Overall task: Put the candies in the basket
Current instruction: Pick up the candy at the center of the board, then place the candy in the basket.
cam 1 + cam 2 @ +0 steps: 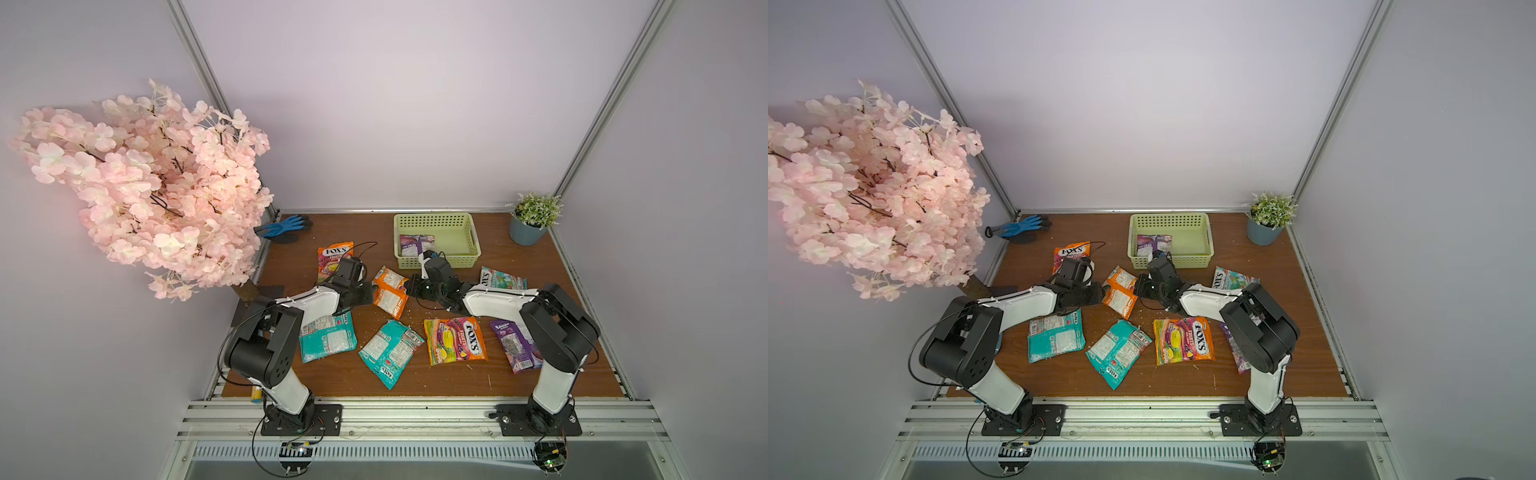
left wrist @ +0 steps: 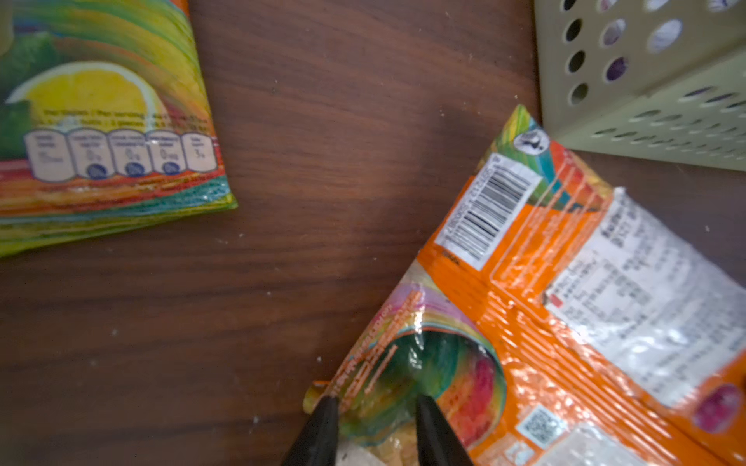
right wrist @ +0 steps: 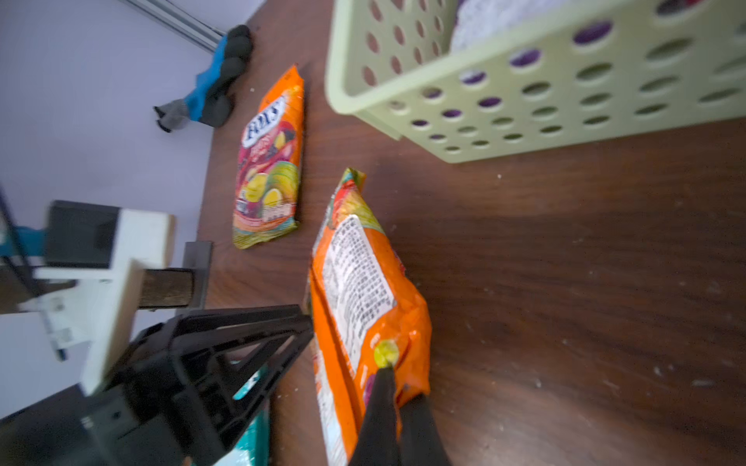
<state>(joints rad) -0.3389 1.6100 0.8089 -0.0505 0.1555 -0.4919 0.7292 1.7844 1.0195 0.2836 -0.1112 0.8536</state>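
The orange bag (image 1: 390, 293) lies label side up on the table (image 1: 415, 382) between the two arms. Its long axis runs roughly away from the robot, and its far end sits just beside the near left corner of the basket (image 1: 457, 262). The right gripper (image 3: 401, 407) is closed down tight on the bag's right-hand far corner, so the lift into the basket looks like a short carry forward and slightly right, and this arm is the nearer one to the basket. The left gripper (image 2: 377, 411) stands part way open at the bag's opposite edge, one fingertip at the rim of the corner and the other over the printed face. Whether it presses the bag I cannot tell. The bag is crinkly, glossy film, puffed by its contents, with a white label panel and flat crimped seams, so it will probably sag and swing from a corner pinch. The basket is stiff pale green plastic with perforated walls, shallow, and already holds a purple bag (image 1: 415, 245). The other candies lie scattered flat on the wood-grain table.
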